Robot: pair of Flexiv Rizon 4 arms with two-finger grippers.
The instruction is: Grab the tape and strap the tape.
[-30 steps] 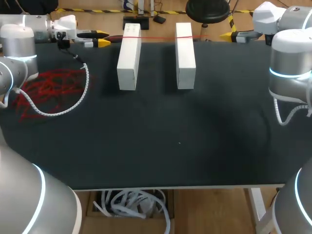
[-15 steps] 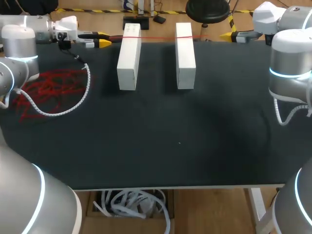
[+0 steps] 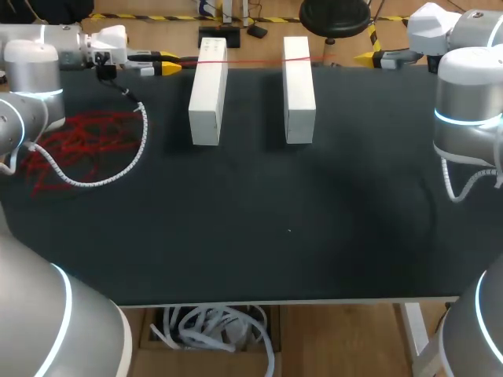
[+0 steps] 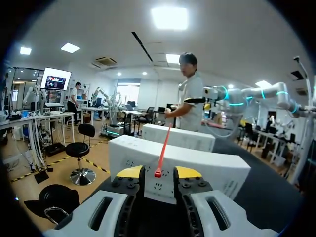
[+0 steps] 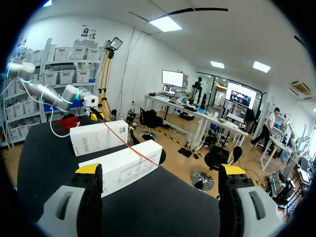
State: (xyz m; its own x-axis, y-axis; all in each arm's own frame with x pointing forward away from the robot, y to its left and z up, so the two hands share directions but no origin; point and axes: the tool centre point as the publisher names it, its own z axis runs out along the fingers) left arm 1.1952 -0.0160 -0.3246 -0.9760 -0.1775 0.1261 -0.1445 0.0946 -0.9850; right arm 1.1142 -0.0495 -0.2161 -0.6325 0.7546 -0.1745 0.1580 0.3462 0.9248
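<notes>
Left fingers point(image 4: 129, 172) stand narrowly apart with red tape point(image 4: 163, 147) between; right fingers point(image 5: 89, 170) spread wide.

The left end effector point(image 4: 159, 172) is not clamping the red tape point(image 4: 164, 146)

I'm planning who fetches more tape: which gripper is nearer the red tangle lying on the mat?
Left. The left gripper is at the far edge, just beyond the red tangle; the right gripper is far off, past both white boxes.

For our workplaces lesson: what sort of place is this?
Probably a robotics lab bench: left arm and right arm flank a black table holding white boxes with red tape stretched across.
</notes>
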